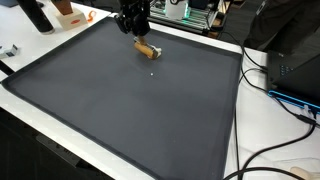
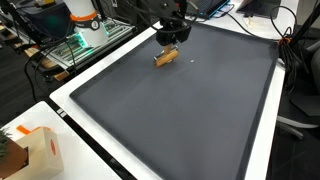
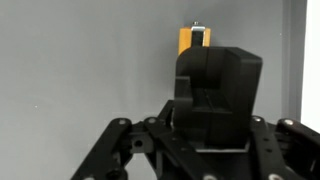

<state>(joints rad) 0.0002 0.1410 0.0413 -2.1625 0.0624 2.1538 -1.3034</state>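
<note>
One small tan block (image 1: 147,49) is held in my claw above the dark mat (image 1: 120,115), near the mat's far edge in both exterior views, and in the wrist view its orange end (image 3: 192,38) shows just past my fingertips. My claw (image 1: 133,33) holds the block's near end. My claw is drawn narrow, its fingers (image 3: 205,75) reading as one black mass. A white speck (image 2: 191,56) sits just beside the block. The mat covers the white bench (image 1: 246,130); cables (image 1: 285,92) trail along one side.
</note>
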